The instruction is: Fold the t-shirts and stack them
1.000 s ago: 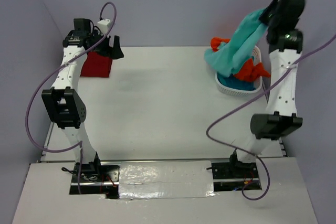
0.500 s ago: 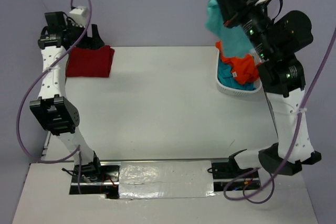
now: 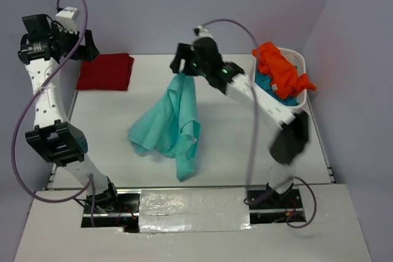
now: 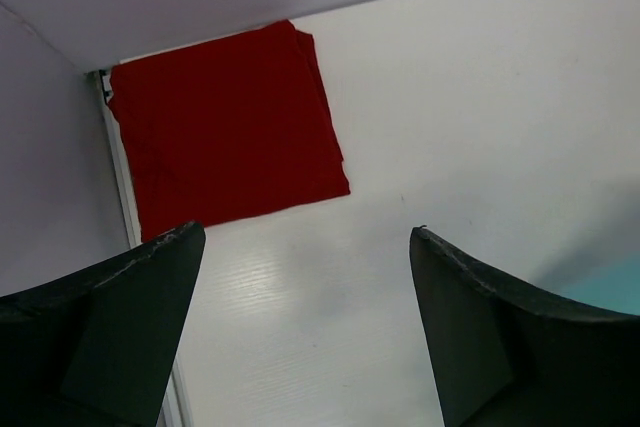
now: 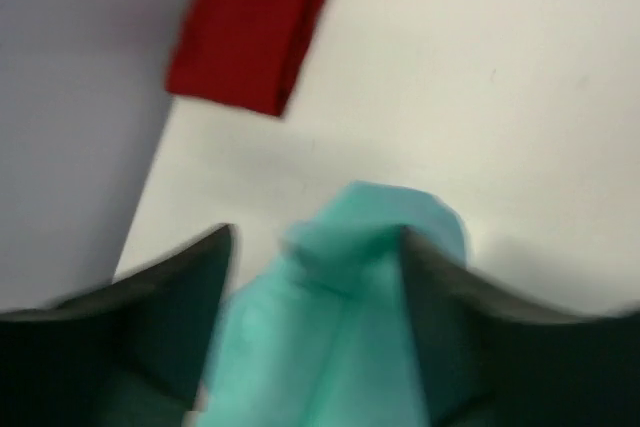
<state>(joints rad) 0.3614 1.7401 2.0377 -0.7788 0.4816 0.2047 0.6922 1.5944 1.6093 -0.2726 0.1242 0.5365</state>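
A mint-aqua t-shirt hangs crumpled over the middle of the table, its top at my right gripper and its lower part spread on the surface. In the blurred right wrist view the gripper has its jaws wide apart, with the mint shirt bunched between them and against the right finger. A dark red t-shirt lies folded at the back left. My left gripper is raised near it, open and empty. An orange t-shirt and a teal-blue one sit in the basket.
The white mesh basket stands at the back right corner by the wall. The folded red shirt lies close to the table's left edge and back wall. Purple cables loop above both arms.
My right arm swung from above the basket to the table's middle, carrying the mint shirt, and its jaws went from shut to wide apart. The left arm rose and drew back to the left.
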